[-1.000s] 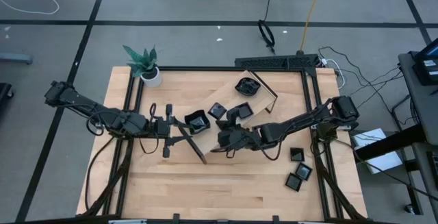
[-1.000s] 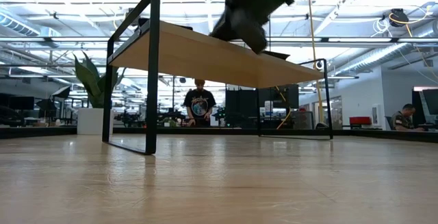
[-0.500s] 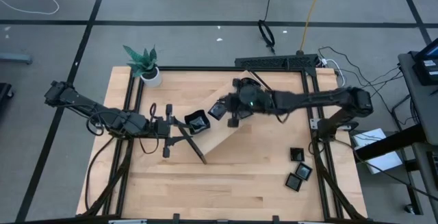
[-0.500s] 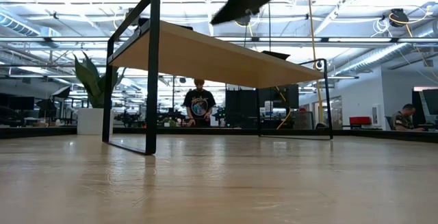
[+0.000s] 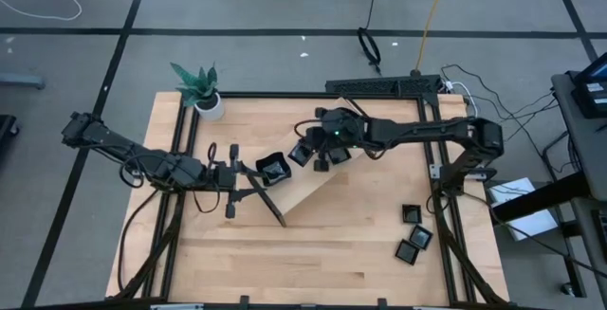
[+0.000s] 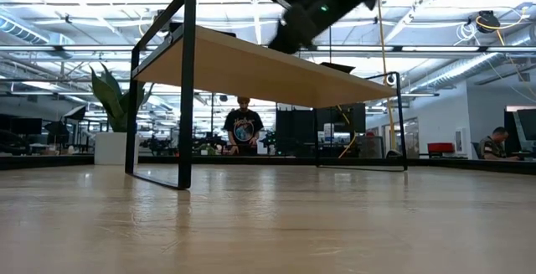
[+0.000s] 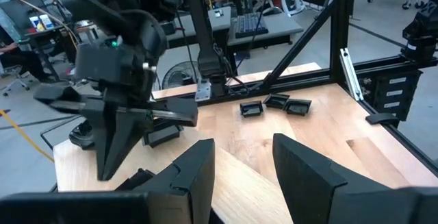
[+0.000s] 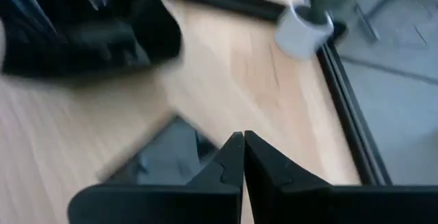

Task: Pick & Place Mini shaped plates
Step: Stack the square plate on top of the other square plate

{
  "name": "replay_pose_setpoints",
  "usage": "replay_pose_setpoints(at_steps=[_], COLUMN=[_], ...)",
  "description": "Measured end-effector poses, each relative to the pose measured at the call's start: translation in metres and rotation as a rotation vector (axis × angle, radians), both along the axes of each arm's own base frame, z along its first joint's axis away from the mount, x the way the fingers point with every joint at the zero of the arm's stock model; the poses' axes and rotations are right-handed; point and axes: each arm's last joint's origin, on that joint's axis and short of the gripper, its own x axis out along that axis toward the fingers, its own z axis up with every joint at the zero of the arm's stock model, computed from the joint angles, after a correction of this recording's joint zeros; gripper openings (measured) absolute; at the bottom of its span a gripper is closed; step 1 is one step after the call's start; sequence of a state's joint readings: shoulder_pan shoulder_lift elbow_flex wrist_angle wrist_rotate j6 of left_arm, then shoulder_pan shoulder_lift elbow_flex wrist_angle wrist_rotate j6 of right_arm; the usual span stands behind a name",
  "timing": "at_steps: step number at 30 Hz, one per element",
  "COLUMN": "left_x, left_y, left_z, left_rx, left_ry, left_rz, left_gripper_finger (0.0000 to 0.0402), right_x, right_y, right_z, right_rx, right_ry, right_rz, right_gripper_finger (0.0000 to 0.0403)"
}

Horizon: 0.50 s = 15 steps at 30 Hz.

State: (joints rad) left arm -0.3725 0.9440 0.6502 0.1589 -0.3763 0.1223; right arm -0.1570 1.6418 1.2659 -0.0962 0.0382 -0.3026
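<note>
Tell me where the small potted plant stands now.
In the high view, the potted plant stands at the table's far left corner, beyond the left arm and apart from the wooden tray.
</note>
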Motion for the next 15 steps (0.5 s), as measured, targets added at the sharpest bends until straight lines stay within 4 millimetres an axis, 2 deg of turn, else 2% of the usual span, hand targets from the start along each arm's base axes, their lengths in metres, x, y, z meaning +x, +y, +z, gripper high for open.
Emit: replay_pose_setpoints(at_steps=[2, 4, 8, 15], left_x=[0.000, 0.000, 0.000, 0.000], left_y=[0.000, 0.000, 0.000, 0.000], left_z=[0.000, 0.000, 0.000, 0.000], left_rx=[-0.001, 0.000, -0.001, 0.000], left_ry=[-0.002, 0.000, -0.002, 0.000], left_rz=[0.000, 0.000, 0.000, 0.000], left_gripper_finger=[0.0152, 0.0152, 0.0152, 0.0152], right_x=[0.006, 0.004, 0.006, -0.004], right_y=[0.000, 0.001, 0.001, 0.009], right_z=[-0.005, -0.012, -0.009, -0.010], right_rx=[0.016, 0.027, 0.034, 0.084], right_ry=[-0.010, 0.033, 0.014, 0.106], right_rz=[0.027, 0.034, 0.027, 0.019], right_gripper_finger=[0.0001, 0.0001, 0.0000, 0.0000])
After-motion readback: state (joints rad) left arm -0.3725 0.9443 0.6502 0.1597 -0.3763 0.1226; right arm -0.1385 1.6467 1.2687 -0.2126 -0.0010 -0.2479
